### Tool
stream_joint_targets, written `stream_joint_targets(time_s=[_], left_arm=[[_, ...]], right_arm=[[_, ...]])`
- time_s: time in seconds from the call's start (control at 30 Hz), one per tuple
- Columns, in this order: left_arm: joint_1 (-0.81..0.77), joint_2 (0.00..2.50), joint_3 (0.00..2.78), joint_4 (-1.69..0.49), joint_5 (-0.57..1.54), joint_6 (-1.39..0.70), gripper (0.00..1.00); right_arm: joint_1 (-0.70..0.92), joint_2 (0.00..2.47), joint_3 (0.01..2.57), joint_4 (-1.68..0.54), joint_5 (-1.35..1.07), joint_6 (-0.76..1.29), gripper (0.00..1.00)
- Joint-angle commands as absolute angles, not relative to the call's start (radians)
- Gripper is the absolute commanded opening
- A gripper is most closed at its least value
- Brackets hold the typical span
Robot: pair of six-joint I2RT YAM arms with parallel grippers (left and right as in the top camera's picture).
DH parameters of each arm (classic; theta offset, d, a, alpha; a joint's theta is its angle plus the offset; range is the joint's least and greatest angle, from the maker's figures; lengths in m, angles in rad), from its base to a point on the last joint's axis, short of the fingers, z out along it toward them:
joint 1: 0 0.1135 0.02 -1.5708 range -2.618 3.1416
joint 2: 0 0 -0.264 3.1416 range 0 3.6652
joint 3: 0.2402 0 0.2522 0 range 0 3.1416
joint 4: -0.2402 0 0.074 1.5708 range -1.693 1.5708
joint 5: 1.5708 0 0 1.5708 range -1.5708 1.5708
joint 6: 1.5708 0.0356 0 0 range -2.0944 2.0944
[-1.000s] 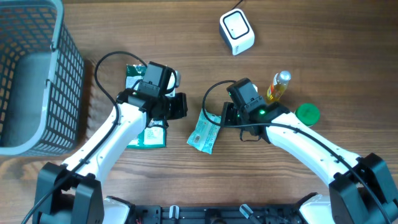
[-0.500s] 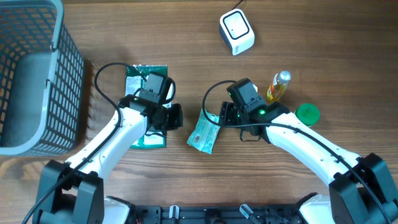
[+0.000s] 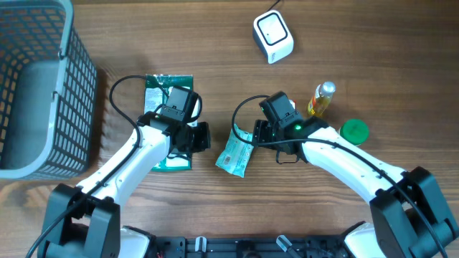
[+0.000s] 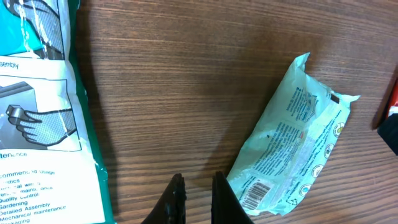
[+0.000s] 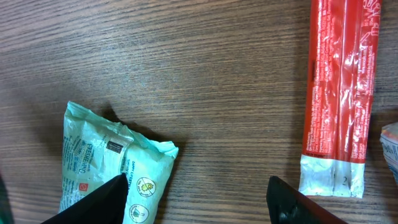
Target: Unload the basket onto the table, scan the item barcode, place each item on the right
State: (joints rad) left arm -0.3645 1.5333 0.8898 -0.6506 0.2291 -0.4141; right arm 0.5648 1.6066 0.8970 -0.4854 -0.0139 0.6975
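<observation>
Noting pale green packet (image 3: 235, 154) flat on tabletop (image 3: 215, 57), barcode (image 4: 252, 194) up. Left claw (image 4: 196, 196) pressed together, tips just beside packet's barcode end. Right claw (image 5: 196, 193) spread wide over packet's opposite end, not gripping.

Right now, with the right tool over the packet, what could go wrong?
The pale green crinkly plastic packet lies off-centre, under one finger of the open right tool; closing may catch only a corner and slip. Its barcode sits at one end, so a grip there could hide it from the white cube scanner.
</observation>
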Motion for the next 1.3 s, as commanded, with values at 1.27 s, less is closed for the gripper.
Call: stream_joint_targets(time_s=[1.27], left_arm=[[-0.594,1.539,0.787,-0.574,0.241,-0.672,0.29]], right_arm=[[0.561,1.631,0.889,-0.291,-0.09,0.523,0.82]])
